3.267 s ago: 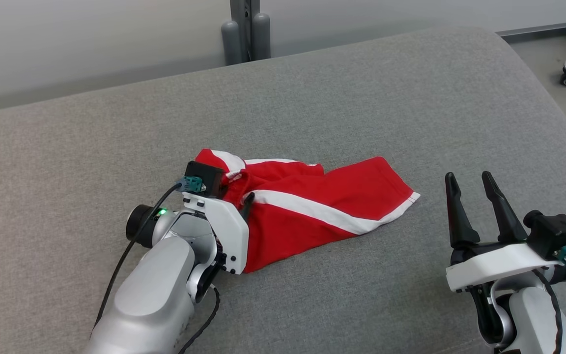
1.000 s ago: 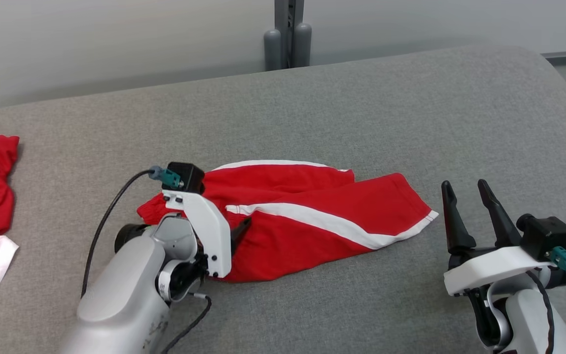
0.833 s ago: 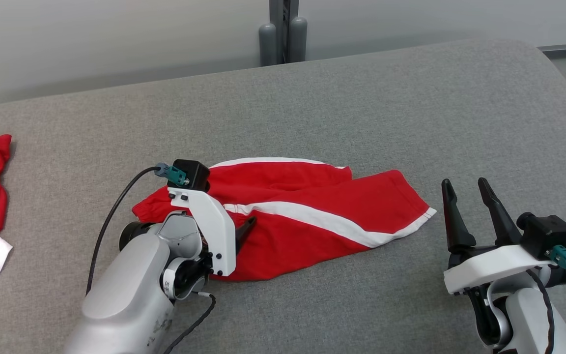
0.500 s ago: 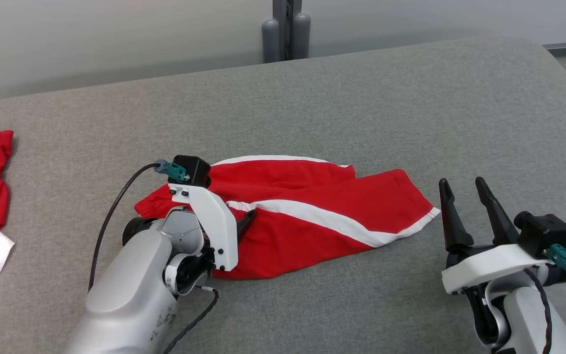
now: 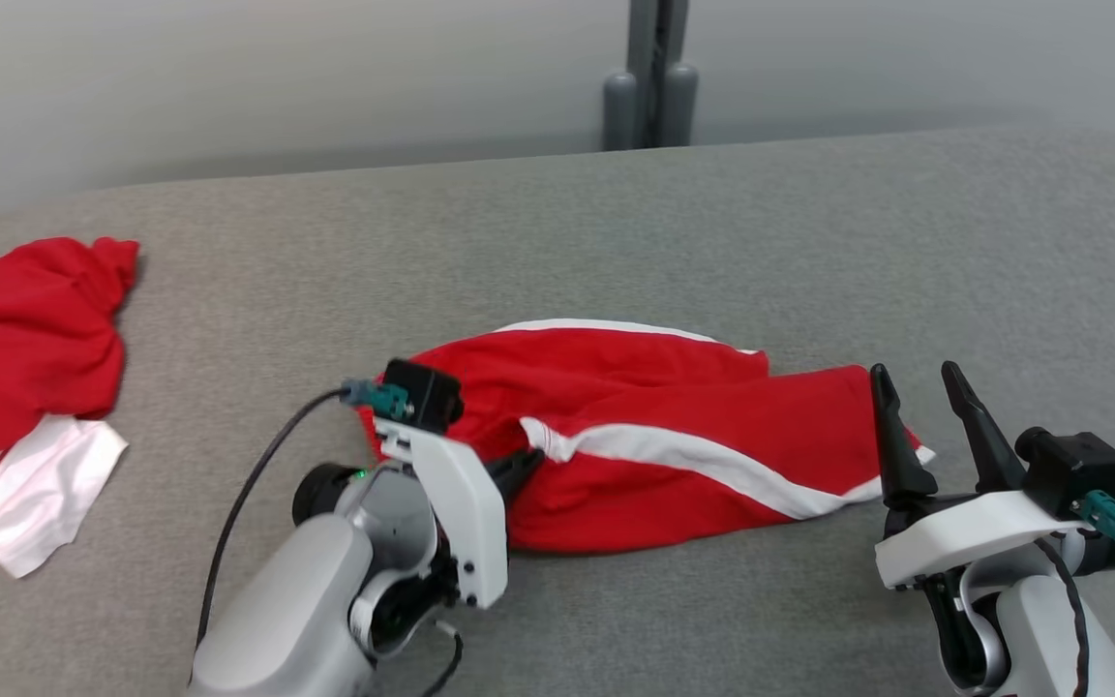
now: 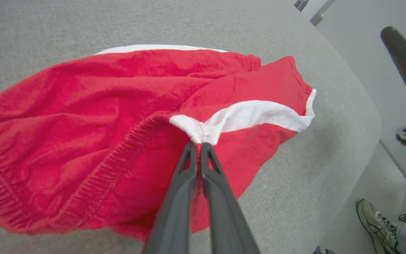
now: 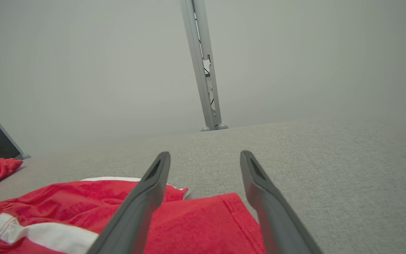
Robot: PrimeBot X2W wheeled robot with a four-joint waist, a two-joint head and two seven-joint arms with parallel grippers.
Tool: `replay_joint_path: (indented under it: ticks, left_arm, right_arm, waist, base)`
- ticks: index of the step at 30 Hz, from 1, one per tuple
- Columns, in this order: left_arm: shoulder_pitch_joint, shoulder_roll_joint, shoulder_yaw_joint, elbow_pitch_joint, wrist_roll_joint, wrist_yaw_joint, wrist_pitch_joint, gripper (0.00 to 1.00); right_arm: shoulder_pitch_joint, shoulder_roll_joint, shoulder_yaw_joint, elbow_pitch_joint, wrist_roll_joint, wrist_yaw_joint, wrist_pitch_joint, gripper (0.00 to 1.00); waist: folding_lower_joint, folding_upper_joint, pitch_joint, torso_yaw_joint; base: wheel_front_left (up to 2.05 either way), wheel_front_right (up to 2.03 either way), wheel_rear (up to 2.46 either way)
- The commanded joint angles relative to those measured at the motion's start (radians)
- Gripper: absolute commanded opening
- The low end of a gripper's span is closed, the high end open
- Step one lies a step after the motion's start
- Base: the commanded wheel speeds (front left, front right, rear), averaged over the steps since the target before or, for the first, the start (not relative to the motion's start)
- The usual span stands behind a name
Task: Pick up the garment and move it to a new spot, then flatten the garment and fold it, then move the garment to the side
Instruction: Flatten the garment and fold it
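- We see the left gripper (image 6: 197,145) pinched shut on a small bit of the garment (image 5: 674,426), at the waistband (image 6: 129,141) where the white stripe (image 5: 703,455) ends. A bite that thin could slip on a lift.
- One-point hold: we judge the cloth would hang bunched and land crumpled.
- The right gripper (image 5: 914,373) is wide open and empty, over the garment's right end. It may snag there.
- Garment: red shorts, rumpled, legs overlapping, lying mid-surface on the grey cushion (image 5: 712,223), waistband to the left.
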Motion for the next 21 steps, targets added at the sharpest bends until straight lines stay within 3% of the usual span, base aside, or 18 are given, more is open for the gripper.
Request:
replay_joint_path:
  ticks: [1,10,21]
  left_arm:
    - [0.034,0.02,-0.004,-0.033,0.002,-0.004,-0.001,0.0]
    - [0.211,0.111,-0.005,-0.285,-0.011,0.056,0.029,0.0]
    - [0.356,0.221,0.039,-0.471,-0.026,0.129,0.057,0.0]
  right_arm:
    - [0.009,-0.007,-0.001,-0.001,-0.004,0.0,-0.005,1.0]
    - [0.011,-0.01,-0.005,-0.006,-0.01,0.0,-0.005,1.0]
    - [0.024,-0.008,-0.003,-0.001,-0.003,0.0,-0.005,1.0]
  waist:
    - [0.0,0.0,-0.017,0.033]
    - [0.0,0.0,-0.028,0.09]
    - [0.0,0.0,-0.042,0.093]
  base:
    - [0.0,0.0,0.0]
    - [0.0,0.0,0.0]
    - [0.0,0.0,0.0]
